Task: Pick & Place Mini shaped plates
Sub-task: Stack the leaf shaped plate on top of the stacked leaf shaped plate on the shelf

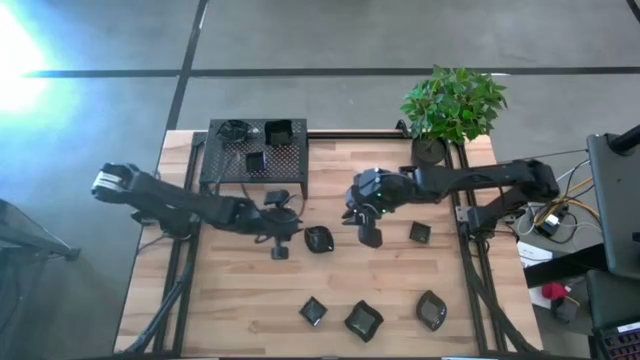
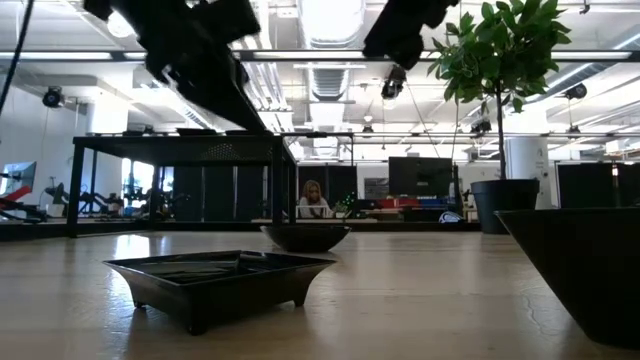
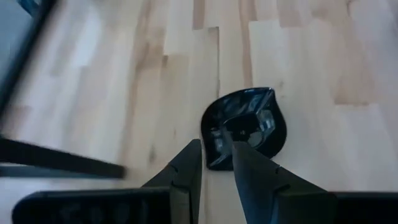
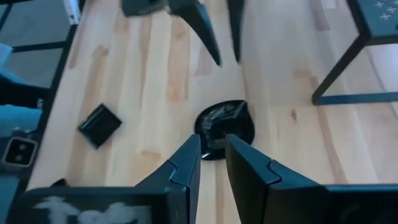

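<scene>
A glossy black leaf-shaped mini plate [image 1: 318, 239] rests flat on the wooden table between the two grippers. My left gripper [image 1: 280, 243] hovers just to its left, fingers slightly open; in its wrist view the plate [image 3: 245, 124] lies just past the fingertips [image 3: 216, 150]. My right gripper [image 1: 369, 232] hovers to the plate's right, also slightly open, with the plate [image 4: 225, 127] ahead of its tips [image 4: 212, 146]. Several more plates lie on the table: a square one [image 1: 420, 232] and three near the front edge [image 1: 363, 320]. Three sit on the stand [image 1: 255, 160].
The black perforated stand [image 1: 225, 175] fills the far left of the table. A potted plant [image 1: 450, 105] stands at the far right corner. In the low view a square plate [image 2: 215, 275] and a large dark plate rim [image 2: 590, 270] are close to the camera.
</scene>
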Robot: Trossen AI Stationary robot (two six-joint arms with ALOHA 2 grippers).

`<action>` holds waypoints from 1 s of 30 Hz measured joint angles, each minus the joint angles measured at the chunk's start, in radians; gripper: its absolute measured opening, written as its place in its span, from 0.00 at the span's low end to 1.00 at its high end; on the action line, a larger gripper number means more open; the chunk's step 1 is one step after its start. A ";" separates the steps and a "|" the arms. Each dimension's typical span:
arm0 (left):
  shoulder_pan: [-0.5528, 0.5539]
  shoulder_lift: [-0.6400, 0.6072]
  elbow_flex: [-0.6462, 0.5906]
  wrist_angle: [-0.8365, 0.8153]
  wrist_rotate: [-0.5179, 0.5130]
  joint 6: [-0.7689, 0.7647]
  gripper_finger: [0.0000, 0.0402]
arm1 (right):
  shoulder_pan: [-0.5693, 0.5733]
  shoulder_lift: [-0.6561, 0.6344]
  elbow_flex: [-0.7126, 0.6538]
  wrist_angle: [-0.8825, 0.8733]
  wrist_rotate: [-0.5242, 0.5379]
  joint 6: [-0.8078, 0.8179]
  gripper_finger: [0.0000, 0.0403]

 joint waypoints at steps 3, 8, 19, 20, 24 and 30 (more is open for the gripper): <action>0.026 0.066 0.000 0.064 0.072 -0.052 0.21 | 0.017 -0.019 -0.018 0.002 0.000 0.003 0.18; 0.063 0.148 0.000 0.093 0.101 -0.053 0.21 | 0.033 -0.033 -0.051 -0.003 0.000 0.004 0.19; 0.167 0.266 -0.001 0.185 0.159 -0.068 0.21 | 0.034 -0.033 -0.072 0.000 0.000 -0.003 0.17; 0.173 0.274 -0.001 0.197 0.186 -0.071 0.21 | 0.034 -0.033 -0.072 0.002 0.000 -0.009 0.17; 0.183 0.309 -0.001 0.211 0.218 -0.067 0.21 | 0.034 -0.033 -0.073 0.001 -0.001 -0.022 0.17; 0.184 0.352 -0.003 0.218 0.222 -0.065 0.21 | 0.034 -0.033 -0.074 0.000 -0.001 -0.024 0.17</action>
